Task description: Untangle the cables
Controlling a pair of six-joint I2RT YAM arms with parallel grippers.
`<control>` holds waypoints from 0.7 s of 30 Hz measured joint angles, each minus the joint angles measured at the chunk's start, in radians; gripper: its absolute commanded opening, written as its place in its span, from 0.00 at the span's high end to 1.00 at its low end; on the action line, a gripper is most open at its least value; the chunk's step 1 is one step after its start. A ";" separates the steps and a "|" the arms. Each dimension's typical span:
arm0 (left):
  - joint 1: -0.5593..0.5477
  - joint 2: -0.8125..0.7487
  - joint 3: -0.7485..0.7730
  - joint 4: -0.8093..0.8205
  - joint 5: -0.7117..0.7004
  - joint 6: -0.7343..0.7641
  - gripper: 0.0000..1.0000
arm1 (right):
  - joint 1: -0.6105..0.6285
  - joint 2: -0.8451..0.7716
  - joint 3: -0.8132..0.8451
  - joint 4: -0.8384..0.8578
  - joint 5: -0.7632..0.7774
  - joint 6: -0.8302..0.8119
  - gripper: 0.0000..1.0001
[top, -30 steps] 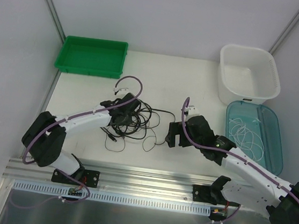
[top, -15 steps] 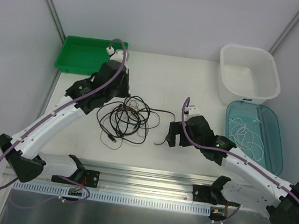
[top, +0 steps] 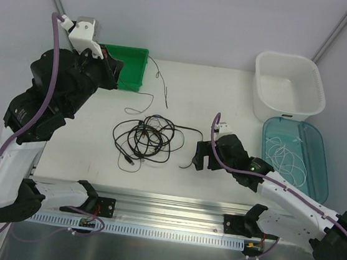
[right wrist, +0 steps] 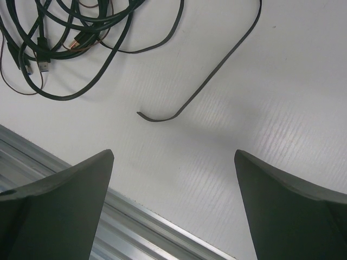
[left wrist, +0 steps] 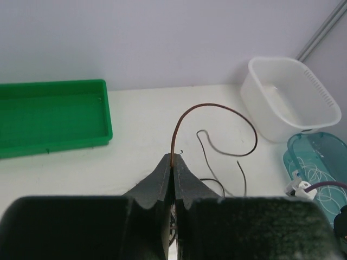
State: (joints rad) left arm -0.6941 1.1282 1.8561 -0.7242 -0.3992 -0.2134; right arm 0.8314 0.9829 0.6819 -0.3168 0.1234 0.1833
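A tangle of black cables (top: 147, 138) lies on the white table at mid-left. My left gripper (top: 114, 68) is raised high by the green tray and is shut on a thin brown cable (top: 163, 86), which hangs in an arc back down toward the tangle. In the left wrist view the jaws (left wrist: 173, 158) pinch this cable (left wrist: 217, 107). My right gripper (top: 200, 157) is open and empty, low over the table just right of the tangle. In the right wrist view (right wrist: 173, 154) a loose black cable end (right wrist: 162, 116) lies ahead, with the tangle (right wrist: 70, 32) at top left.
A green tray (top: 130, 68) stands at the back left and a white basin (top: 288, 86) at the back right. A teal tray (top: 309, 177) on the right holds a thin white cable (top: 287, 152). An aluminium rail (top: 164, 207) runs along the near edge.
My left arm has risen and swung back to the left toward the green tray, drawing the thin brown cable up out of the tangle. The right arm has not moved.
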 measured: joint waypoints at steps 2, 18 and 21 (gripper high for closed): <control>0.000 0.006 0.039 -0.010 -0.008 0.024 1.00 | 0.001 0.002 0.000 0.003 0.000 0.001 0.01; 0.099 0.146 -0.018 -0.013 -0.129 0.121 1.00 | 0.016 0.026 -0.003 0.031 -0.003 0.015 0.02; 0.159 0.197 -0.053 -0.010 -0.125 0.116 1.00 | 0.018 0.026 -0.013 0.030 -0.005 0.015 0.03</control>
State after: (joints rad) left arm -0.5350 1.3251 1.8027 -0.7345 -0.5243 -0.0978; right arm 0.8490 1.0092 0.6693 -0.2871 0.1188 0.1982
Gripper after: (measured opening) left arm 0.008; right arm 0.976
